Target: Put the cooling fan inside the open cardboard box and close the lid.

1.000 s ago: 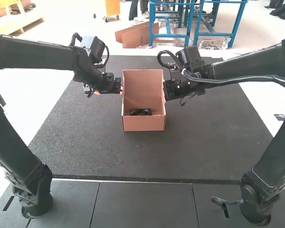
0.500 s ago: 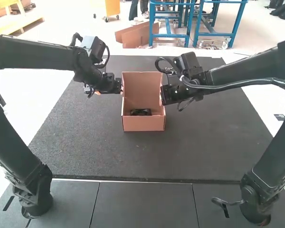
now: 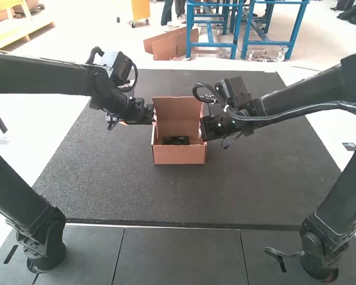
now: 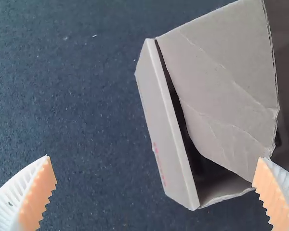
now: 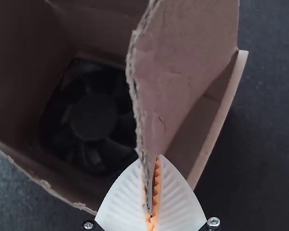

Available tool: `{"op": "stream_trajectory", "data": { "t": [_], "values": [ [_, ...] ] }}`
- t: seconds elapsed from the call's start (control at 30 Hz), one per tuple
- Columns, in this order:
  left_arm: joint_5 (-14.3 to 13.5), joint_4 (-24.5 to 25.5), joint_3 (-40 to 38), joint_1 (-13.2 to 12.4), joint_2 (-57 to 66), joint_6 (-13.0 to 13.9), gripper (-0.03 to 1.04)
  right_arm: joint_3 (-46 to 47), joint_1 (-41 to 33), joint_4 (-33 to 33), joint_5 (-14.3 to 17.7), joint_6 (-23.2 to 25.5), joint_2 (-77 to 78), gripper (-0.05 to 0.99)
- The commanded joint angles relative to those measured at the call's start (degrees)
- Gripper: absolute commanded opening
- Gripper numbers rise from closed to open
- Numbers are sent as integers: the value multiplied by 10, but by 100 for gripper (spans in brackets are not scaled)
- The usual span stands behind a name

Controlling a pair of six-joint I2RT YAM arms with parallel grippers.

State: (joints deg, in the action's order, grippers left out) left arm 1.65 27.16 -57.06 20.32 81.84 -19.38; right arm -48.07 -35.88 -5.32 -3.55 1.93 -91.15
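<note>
The open cardboard box [image 3: 179,151] stands mid-mat with the black cooling fan [image 3: 177,141] lying flat on its floor; the fan [image 5: 94,125] is also seen in the right wrist view. The back lid [image 3: 177,110] leans up behind the opening. My right gripper [image 3: 205,126] is at the box's right wall, shut [image 5: 151,192] on the edge of the right side flap [image 5: 183,82], which stands upright. My left gripper [image 3: 147,114] hovers at the box's left rear corner, open [image 4: 154,202], its pads wide on either side of the left flap [image 4: 216,101] without touching it.
The box sits on a dark mat [image 3: 107,172] with bare room all around it. Beyond the mat's far edge are a loose cardboard piece [image 3: 166,43] and blue metal frames [image 3: 243,24] on the floor.
The right gripper has drawn the side flap left and toward the front. The left gripper has slid slightly toward the front along the box's left side. The back lid stands lower than before.
</note>
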Motion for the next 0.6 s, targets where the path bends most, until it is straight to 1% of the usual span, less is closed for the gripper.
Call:
{"op": "stream_trajectory", "data": {
  "t": [0.0, 0.07, 0.23, 0.3, 0.37, 0.43, 0.5, 0.53, 0.57],
  "values": [
    [16, -3, 3, 9, -22, 3, 97, 6, -16, -1, -7, 4, 13, -2],
    [14, 0, 7, 10, -23, 4, 97, 11, -20, -1, -1, -1, 14, -2],
    [12, 26, 12, 8, -28, 11, 97, 15, -30, -1, 22, -18, 13, -2],
    [11, 38, 12, 9, -33, 13, 97, 15, -30, 2, 25, -23, 14, -2],
    [2, 49, 12, 8, -40, 20, 97, 15, -30, 7, 36, -31, 13, -2],
    [-1, 63, 10, 7, -47, 25, 97, 14, -29, 18, 43, -31, 13, 4],
    [-7, 73, 6, 7, -56, 36, 97, 13, -28, 31, 65, -33, 13, 26],
    [-17, 78, 5, 6, -62, 42, 97, 11, -27, 35, 69, -33, 13, 30],
    [-21, 83, 5, 6, -66, 48, 97, 8, -25, 42, 71, -33, 13, 36]
  ]
}}
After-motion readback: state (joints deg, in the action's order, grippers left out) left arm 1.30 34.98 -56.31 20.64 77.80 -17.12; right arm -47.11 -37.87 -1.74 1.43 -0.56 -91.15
